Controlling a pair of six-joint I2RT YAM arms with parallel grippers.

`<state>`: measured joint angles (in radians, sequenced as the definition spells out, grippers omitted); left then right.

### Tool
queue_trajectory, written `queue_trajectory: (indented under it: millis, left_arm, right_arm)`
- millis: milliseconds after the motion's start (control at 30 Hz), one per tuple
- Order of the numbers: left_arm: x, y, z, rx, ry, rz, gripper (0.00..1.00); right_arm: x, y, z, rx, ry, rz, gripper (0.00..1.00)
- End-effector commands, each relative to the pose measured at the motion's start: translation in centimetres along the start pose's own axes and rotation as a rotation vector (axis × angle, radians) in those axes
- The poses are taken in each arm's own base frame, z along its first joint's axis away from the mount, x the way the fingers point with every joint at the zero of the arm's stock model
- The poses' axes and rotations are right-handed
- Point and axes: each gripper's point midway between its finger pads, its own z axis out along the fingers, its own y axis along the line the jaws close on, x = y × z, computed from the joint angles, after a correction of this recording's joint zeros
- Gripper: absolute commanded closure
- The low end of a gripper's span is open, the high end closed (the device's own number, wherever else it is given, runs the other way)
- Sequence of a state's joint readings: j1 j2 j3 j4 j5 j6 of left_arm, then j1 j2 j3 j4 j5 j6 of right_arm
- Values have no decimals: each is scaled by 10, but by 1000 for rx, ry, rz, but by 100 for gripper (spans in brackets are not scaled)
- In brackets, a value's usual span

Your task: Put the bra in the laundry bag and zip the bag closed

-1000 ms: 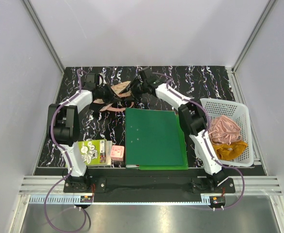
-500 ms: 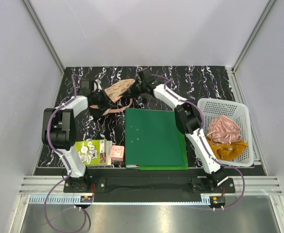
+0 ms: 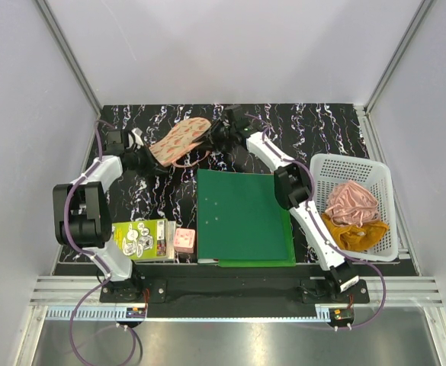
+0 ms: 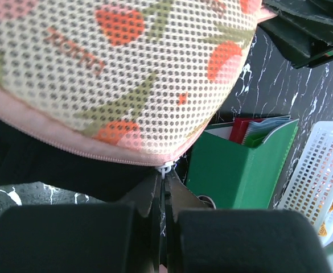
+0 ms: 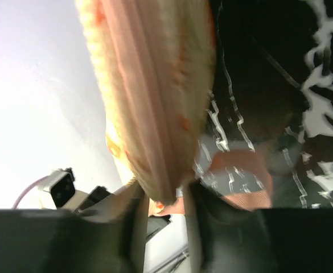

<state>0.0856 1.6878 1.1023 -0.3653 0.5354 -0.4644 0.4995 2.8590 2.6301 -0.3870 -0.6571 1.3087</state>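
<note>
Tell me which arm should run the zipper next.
Left. The left gripper is shut on the zip pull of the laundry bag; the right gripper only clamps the bag's other end, steadying it.

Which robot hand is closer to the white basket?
Right. The right gripper holds the end of the laundry bag that faces the white basket; the left gripper pinches the zipper at the bag's other end, farther from the basket.
</note>
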Motion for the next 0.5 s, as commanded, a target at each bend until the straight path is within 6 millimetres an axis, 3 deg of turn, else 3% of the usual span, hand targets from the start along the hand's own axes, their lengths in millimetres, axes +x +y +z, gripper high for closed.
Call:
queue_trajectory:
  millis: [0,33,67,100,167,200,367,467]
  left_arm:
    - [-7,-18,-8,51,-17,-9,100]
    - [-11,-23,-7,59,-24,-15,100]
    - [-11,-24,-2,61,-18,-17,100]
    - [-12,-34,0,74,-16,-3,100]
    - [-14,-41,6,81,-12,-12,100]
    - [-11,-45,13,83,2,-12,100]
    - [-15,-64,25,97,6,-12,100]
    - [-21,-75,27,105,-8,-8,100]
  right_arm:
    - [-7,46,-38,-67,-56,-84,59]
    - [-2,48,-42,-57,-57,-89,54]
    - [5,36,-41,-24,-47,-79,47]
    - [13,53,-53,-42,-51,-96,43]
    - [21,50,-56,-23,-48,-86,36]
    - [32,65,-63,-40,-43,-105,32]
    - [67,78,-56,-49,7,-101,29]
    - [78,68,-43,-24,26,-61,29]
